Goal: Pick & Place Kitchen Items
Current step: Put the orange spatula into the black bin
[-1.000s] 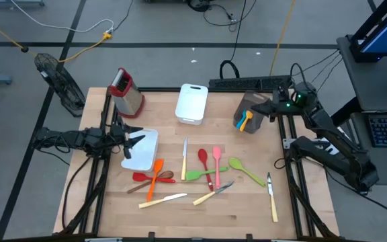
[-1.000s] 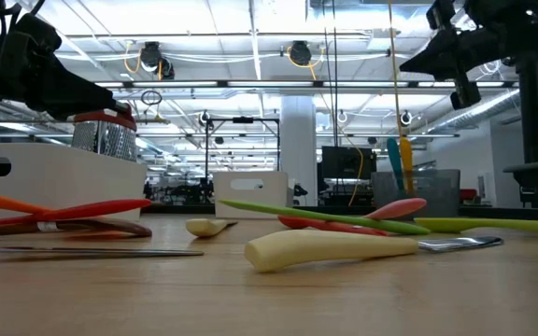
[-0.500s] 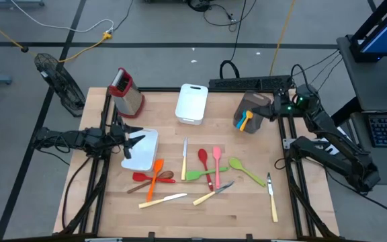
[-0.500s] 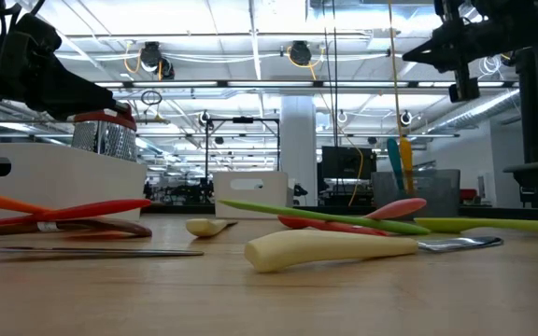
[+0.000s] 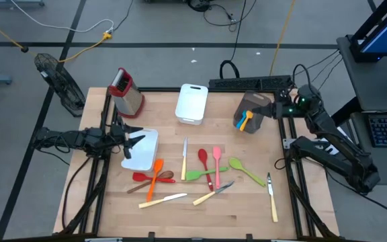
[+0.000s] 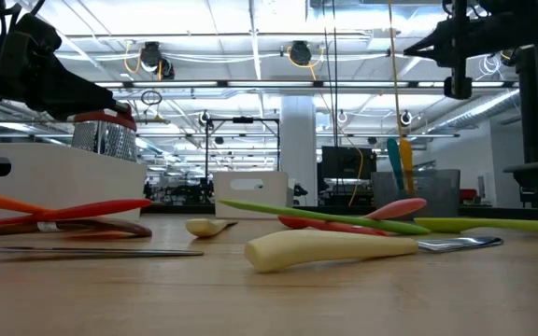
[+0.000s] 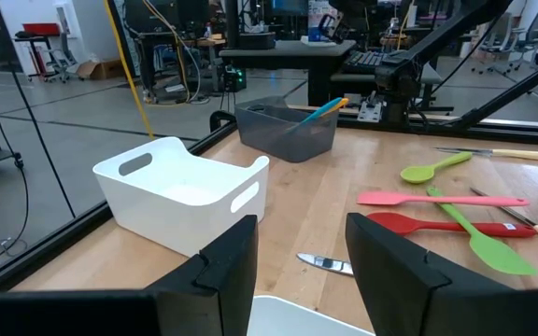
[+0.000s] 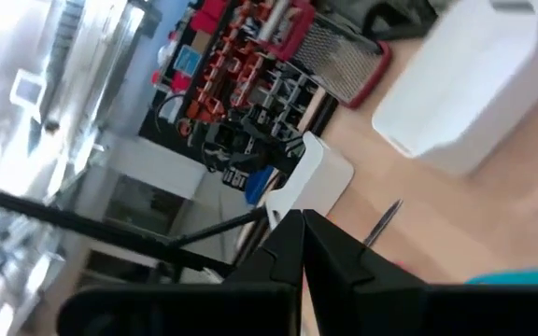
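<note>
Several kitchen items lie flat on the wooden table (image 5: pixel 200 218): a red spoon (image 5: pixel 203 158), a pink spatula (image 5: pixel 217 167), a green spoon (image 5: pixel 247 171), an orange spatula (image 5: pixel 154 178) and a cream-handled knife (image 5: pixel 272 199) among them. A blue and an orange utensil (image 5: pixel 244 119) stand in the dark grey holder (image 5: pixel 252 107). My left gripper (image 5: pixel 138 141) (image 7: pixel 302 238) hangs open and level over the near white tub (image 5: pixel 145 156), with nothing between its fingers. My right gripper (image 5: pixel 273 110) (image 8: pixel 302 247) is shut and empty, level, beside the holder at the far right.
A second white tub (image 5: pixel 192 103) stands at the far middle. The red-topped grater (image 5: pixel 127 91) stands at the far left. A fan (image 5: pixel 59 79) sits off the table's far left corner. Bare wood shows along the near edge.
My right gripper has rolled about the line it points along, staying shut beside the holder. Nothing on the table has moved.
</note>
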